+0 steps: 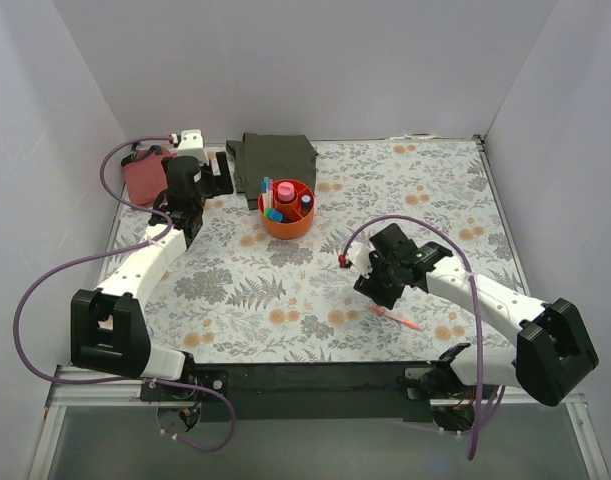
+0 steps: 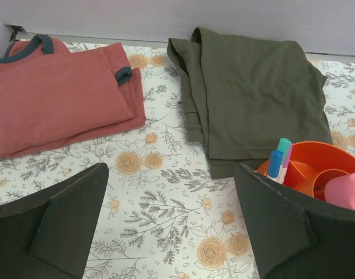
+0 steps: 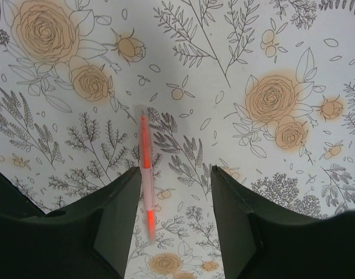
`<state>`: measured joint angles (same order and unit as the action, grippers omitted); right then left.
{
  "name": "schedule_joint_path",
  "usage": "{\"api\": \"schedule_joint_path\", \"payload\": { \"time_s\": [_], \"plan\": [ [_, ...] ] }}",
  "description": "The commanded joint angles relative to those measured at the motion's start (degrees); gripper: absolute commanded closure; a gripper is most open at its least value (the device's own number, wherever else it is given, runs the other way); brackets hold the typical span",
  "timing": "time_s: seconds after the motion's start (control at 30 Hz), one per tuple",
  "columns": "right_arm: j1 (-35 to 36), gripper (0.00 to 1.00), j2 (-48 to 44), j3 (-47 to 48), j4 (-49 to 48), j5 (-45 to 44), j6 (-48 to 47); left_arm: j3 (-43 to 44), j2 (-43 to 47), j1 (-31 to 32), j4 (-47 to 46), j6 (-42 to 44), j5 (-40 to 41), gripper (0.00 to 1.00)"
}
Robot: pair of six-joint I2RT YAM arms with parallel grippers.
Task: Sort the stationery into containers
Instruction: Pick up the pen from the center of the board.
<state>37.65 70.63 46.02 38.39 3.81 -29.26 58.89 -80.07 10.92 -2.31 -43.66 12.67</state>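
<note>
Where viewed from above: floral tabletop (image 1: 235,290) with an orange bowl (image 1: 287,228) set a little toward 12 o'clock of centre. Divided inside, with a central cup. Loaded with a pink tube (image 1: 284,190) near the middle, blue-capped markers (image 1: 268,186) standing at its 10 o'clock side, and a short blue-grey cylinder (image 1: 305,201) at its 3 o'clock side. Just beyond the bowl, at 12 o'clock: folded olive cloth (image 1: 275,157). At 10 o'clock of the tabletop, against the far left corner: folded red cloth (image 1: 145,177). At 5 o'clock of the bowl and well apart from it: one thin orange-red pen (image 1: 397,319), flat on the tabletop.

Between the red cloth and the bowl, at the bowl's 9 to 10 o'clock: left jaws, spread wide and holding nothing. In the left wrist view, only patterned tabletop between the two dark fingers (image 2: 49,232), with the bowl rim and two marker caps showing past the right-hand one.

Near the pen, at its 11 o'clock in the overhead view: right jaws, parted and closed on nothing. In the right wrist view, pen lying lengthwise in the gap, close beside the left-hand finger (image 3: 116,221). Blurred there, so contact between pen and finger not determinable.
</note>
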Motion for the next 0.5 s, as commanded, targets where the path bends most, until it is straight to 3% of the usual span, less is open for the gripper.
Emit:
{"api": "schedule_joint_path", "payload": {
  "time_s": [0.0, 0.47],
  "plan": [
    [0.85, 0.41, 2.31, -0.05, -5.08, -0.39, 5.96, 2.45, 3.17, -0.72, 0.46, 1.12, -0.45, 0.1],
    [2.69, 0.49, 7.06, -0.49, -6.05, 4.62, 9.48, 1.22, 3.08, -0.99, -0.51, 1.38, -0.8, 0.1]
  ]
}}
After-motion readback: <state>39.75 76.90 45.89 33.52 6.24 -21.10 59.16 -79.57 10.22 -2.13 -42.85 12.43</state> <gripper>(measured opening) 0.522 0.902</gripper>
